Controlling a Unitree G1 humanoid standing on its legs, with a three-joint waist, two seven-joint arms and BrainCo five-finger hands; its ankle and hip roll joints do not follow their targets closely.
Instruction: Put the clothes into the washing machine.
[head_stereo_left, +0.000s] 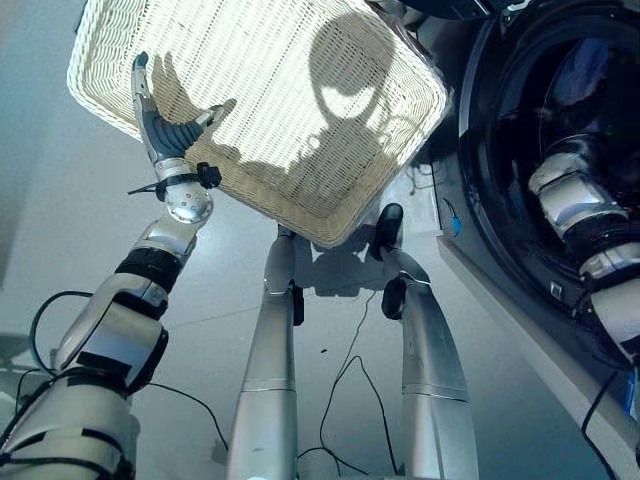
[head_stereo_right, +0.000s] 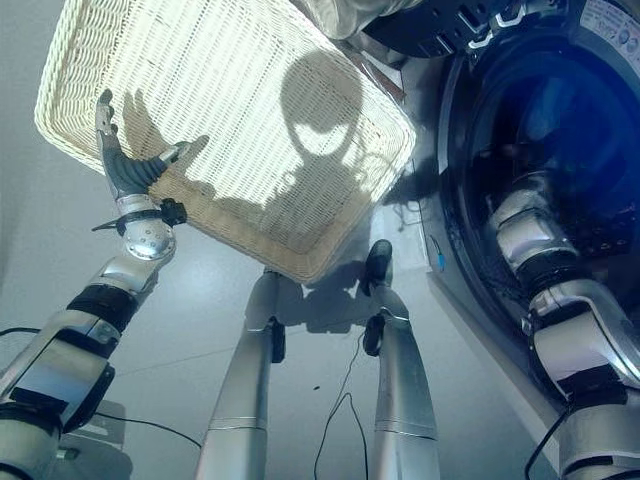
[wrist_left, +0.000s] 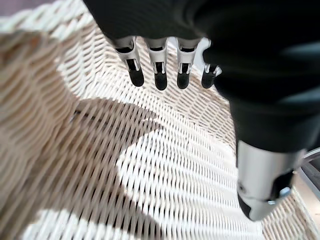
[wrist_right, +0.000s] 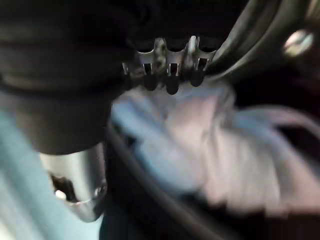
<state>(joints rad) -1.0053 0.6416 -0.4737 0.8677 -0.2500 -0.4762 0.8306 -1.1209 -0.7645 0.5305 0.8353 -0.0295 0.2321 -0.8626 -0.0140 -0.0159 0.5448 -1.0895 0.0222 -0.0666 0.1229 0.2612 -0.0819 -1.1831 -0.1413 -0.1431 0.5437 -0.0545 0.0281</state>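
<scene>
The washing machine's dark round opening (head_stereo_left: 560, 110) is at the right, and my right arm (head_stereo_left: 572, 200) reaches deep into it. In the right wrist view my right hand (wrist_right: 171, 82) is open inside the drum, fingers straight and thumb apart. Just beyond its fingertips lies a pile of pale white and light-blue clothes (wrist_right: 200, 150); none of the cloth is between the fingers. My left hand (head_stereo_left: 160, 115) is open over the near edge of the cream wicker basket (head_stereo_left: 270, 70), with straight fingers (wrist_left: 160, 75) hovering above the woven bottom.
The basket sits on the grey floor (head_stereo_left: 60, 230) to the left of the machine, one corner close to the washer's front (head_stereo_left: 500, 300). The rim of the drum opening surrounds my right forearm.
</scene>
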